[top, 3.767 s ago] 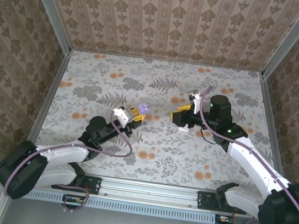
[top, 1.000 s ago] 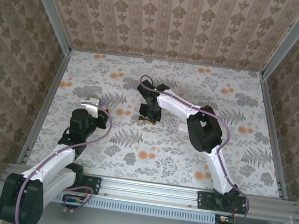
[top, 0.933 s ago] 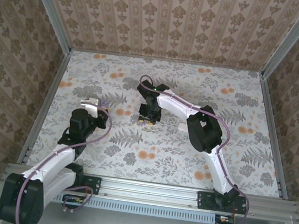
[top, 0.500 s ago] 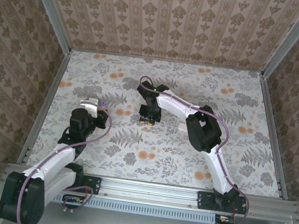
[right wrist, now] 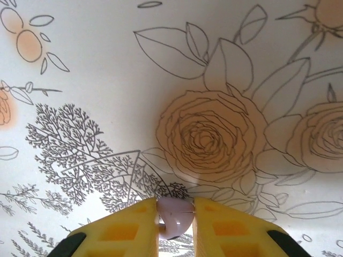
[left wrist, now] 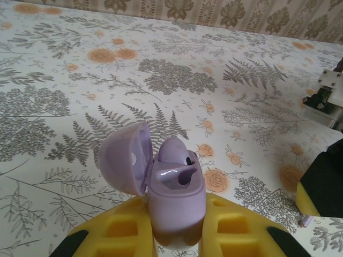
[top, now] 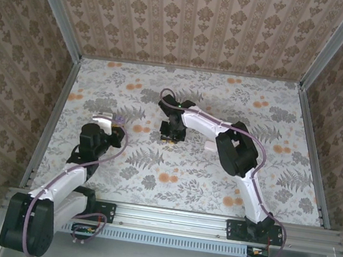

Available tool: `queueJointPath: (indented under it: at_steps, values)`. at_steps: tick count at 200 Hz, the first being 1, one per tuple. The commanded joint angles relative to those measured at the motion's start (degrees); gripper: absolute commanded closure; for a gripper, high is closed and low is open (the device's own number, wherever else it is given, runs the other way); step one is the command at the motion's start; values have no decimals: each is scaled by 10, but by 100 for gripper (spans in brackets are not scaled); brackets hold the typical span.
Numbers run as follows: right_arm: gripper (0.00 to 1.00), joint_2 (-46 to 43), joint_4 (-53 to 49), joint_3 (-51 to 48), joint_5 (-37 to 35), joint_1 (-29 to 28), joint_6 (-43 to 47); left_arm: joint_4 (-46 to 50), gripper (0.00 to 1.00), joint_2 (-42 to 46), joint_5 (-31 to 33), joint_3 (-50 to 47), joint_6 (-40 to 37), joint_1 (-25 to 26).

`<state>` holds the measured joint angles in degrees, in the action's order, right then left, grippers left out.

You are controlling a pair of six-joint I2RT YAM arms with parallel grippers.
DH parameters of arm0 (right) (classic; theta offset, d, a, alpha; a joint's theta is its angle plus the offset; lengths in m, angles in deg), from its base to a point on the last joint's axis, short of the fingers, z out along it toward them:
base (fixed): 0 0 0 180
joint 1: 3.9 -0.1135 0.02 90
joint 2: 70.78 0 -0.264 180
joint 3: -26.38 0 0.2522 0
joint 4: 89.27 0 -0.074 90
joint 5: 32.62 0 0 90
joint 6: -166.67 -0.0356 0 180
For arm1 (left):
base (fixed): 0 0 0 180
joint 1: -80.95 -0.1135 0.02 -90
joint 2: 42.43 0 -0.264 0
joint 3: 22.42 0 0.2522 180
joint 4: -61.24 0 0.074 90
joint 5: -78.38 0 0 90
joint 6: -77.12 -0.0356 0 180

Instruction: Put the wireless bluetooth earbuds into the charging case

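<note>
- Toward the left edge of the table (top: 238, 106), about midway between its near and far edges, the left gripper (top: 114, 129) is closed on the lower body of the purple case (left wrist: 176, 201). It holds the case upright, with the lid (left wrist: 120, 158) swung open to the left.
- Inside the case, a first earbud (left wrist: 172, 150) appears to sit in place. The socket (left wrist: 178, 179) next to it looks empty, so the task reads as about half done.
- Near the middle of the table, the right gripper (right wrist: 175, 208) is closed to a narrow gap on the second earbud (right wrist: 172, 218), which is pinched between the yellow fingers (right wrist: 128, 225). It hangs low over the floral surface; I cannot tell whether the earbud touches it.
- The right gripper and the case are well apart, with bare table between them.
- The step in hand looks like carrying this earbud across to the case.
- To do it well:
  - Lift clear of the table before moving sideways.
  - Keep the pinch firm, since the earbud is small and smooth and could twist.
  - Turn the wrist so the stem points down into the empty socket.
  - Come in from above on the side away from the lid.
  - Keep the case steady throughout.
  - Let go only once the earbud has dropped home.
- A sideways knock could flip the lid shut or unseat the first earbud.
</note>
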<state>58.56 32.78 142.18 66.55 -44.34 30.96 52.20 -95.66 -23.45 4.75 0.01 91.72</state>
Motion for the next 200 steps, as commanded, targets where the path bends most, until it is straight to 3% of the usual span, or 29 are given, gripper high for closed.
queueJointPath:
  at_steps: [1, 48, 111, 159, 200]
  values:
    - [79, -63, 103, -64, -23, 4, 16, -31, 98, -16, -55, 14, 3, -4]
    - [79, -176, 285, -225, -41, 16, 70, -101, 98, -51, -118, 6, -2, 15]
    - [79, -336, 476, -417, -46, 22, 153, -133, 98, -51, -108, 7, -66, 85]
    - [78, -445, 541, -510, -44, 22, 217, -140, 98, -90, -88, 40, -147, 186]
    - [78, -557, 550, -566, -59, 19, 257, -240, 98, -154, -99, 43, -208, 231]
